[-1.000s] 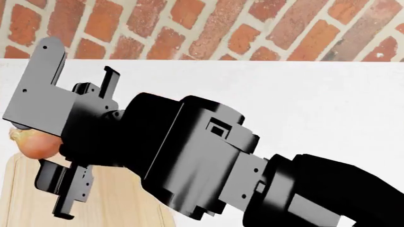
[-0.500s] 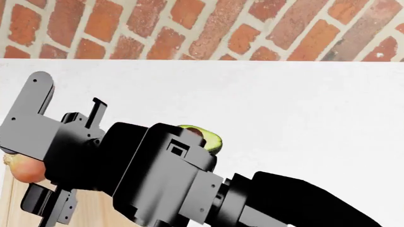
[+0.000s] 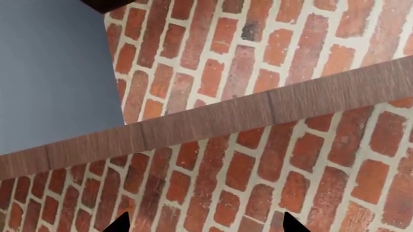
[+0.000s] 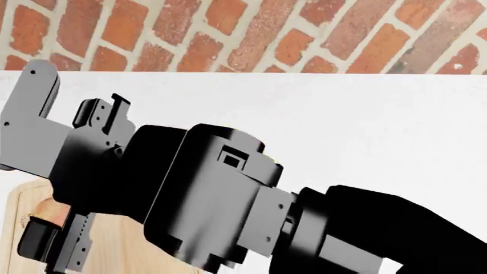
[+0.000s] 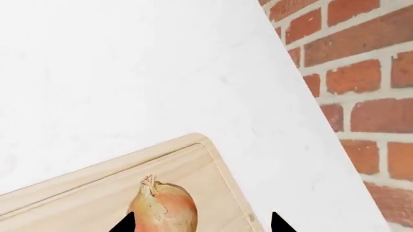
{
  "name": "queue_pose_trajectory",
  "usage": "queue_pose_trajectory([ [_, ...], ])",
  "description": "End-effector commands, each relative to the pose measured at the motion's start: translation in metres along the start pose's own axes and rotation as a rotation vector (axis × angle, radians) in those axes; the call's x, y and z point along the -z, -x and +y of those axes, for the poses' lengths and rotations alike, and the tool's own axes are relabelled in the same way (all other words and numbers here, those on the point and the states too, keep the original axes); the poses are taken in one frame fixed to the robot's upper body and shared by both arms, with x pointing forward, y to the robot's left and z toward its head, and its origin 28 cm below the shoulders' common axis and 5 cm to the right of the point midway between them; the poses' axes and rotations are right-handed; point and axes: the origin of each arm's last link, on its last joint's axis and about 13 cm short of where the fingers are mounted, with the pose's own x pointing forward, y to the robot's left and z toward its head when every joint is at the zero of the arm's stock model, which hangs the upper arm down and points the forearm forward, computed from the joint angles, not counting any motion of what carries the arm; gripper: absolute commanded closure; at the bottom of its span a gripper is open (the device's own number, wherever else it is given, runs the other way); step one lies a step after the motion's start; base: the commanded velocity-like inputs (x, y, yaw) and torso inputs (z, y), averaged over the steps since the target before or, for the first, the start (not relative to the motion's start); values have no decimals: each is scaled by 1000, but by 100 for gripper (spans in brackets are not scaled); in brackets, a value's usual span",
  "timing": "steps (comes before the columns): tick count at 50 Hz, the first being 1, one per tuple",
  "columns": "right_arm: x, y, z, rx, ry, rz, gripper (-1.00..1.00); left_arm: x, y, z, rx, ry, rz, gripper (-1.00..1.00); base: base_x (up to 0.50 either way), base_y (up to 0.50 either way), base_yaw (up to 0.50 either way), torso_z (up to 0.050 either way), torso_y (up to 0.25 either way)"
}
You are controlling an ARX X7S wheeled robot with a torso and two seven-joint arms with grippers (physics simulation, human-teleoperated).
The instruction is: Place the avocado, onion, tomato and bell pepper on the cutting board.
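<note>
The onion point(image 5: 164, 205), tan-orange with a rooty tip, lies on the light wooden cutting board point(image 5: 77, 193) near one corner. My right gripper point(image 5: 201, 223) is open around it; the onion is close to one fingertip, with a gap to the other. From the head camera only a sliver of the onion point(image 4: 49, 211) shows under the right arm point(image 4: 213, 200), above the cutting board point(image 4: 15, 228). The left gripper point(image 3: 203, 223) is open with nothing in it, facing a brick wall. Avocado, tomato and bell pepper are hidden or out of view.
The white table point(image 4: 365, 125) runs back to a brick wall point(image 4: 266, 34). The right arm blocks most of the left half of the head view. A brown wooden strip point(image 3: 226, 116) and a grey panel point(image 3: 51, 72) show in the left wrist view.
The right gripper has brought the onion down over the board and now stands open around it. The arm has shifted and covers the avocado that showed half a second ago.
</note>
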Motion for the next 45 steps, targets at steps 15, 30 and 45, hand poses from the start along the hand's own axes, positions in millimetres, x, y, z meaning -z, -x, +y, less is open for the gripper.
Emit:
queue_pose_trajectory([
  [15, -16, 113, -58, 41, 177, 209, -100, 1, -9, -9, 32, 10, -28, -100, 0, 0, 0, 0, 0],
  [30, -1, 125, -84, 81, 151, 339, -100, 0, -9, -9, 35, 8, -28, -100, 0, 0, 0, 0, 0],
  [45, 19, 111, -93, 96, 107, 375, -100, 0, -13, -12, 41, 3, -25, -100, 0, 0, 0, 0, 0],
])
